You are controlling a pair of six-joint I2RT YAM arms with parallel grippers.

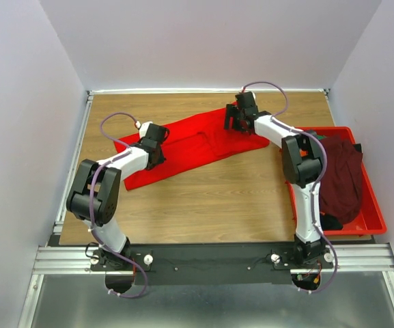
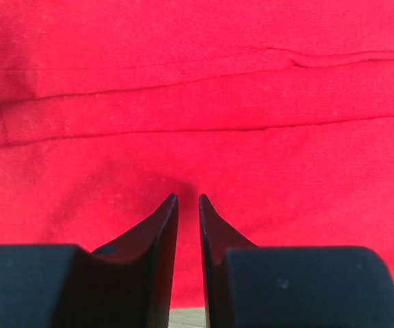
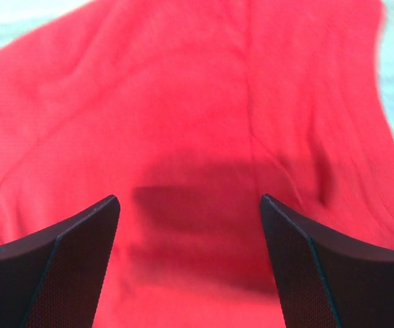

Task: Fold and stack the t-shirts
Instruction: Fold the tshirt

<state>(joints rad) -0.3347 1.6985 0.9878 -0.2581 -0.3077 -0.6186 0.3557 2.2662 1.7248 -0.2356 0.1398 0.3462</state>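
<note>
The bright red t-shirt [image 1: 197, 147], a soft knit with raised seam ridges and shallow wrinkles, lies as a long slanted band on the wood-grain bench [image 1: 210, 201], left of the rigid red plastic bin [image 1: 333, 130] (which holds a crumpled dark maroon t-shirt [image 1: 340, 174]). The right claw [image 3: 190, 198] is spread wide over the shirt end nearest the bin. The left claw [image 2: 188, 198], at the end farthest from the bin, has its tapered black fingers almost together, tips at the cloth; whether a fold is pinched cannot be told.
</note>
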